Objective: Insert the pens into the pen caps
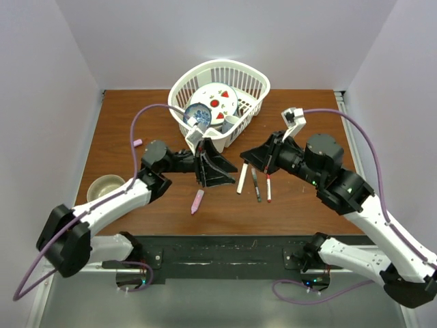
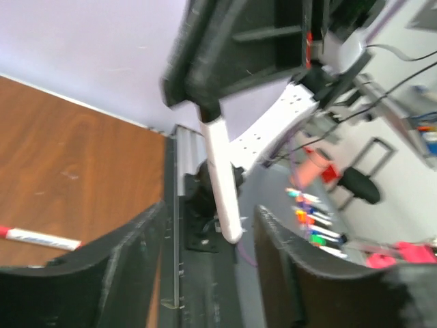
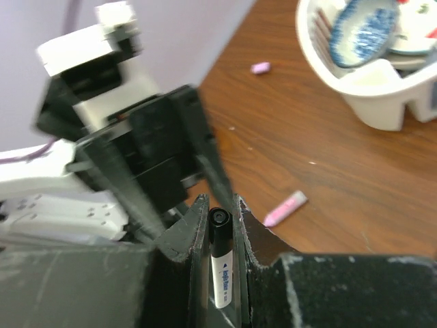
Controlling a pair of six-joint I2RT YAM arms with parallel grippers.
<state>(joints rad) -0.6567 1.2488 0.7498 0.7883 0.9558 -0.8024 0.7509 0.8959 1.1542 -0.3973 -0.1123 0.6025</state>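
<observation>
Closest in the right wrist view, the right end effector [image 3: 220,202] is pinched narrow on a white-barrelled pen [image 3: 220,270]. The pen's white barrel pokes out past the fingertips toward the left end effector [image 2: 212,219], whose fingers stand wide apart. The pen looks light, stiff and smooth, so it may slide or twist in a pinch; a hold on the black end that leaves the other end free should suit capping. A pale pink cap [image 1: 138,143] lies on the table [image 1: 123,116] at 9 o'clock, and the pink marker [image 1: 197,201] lies toward 6 o'clock
</observation>
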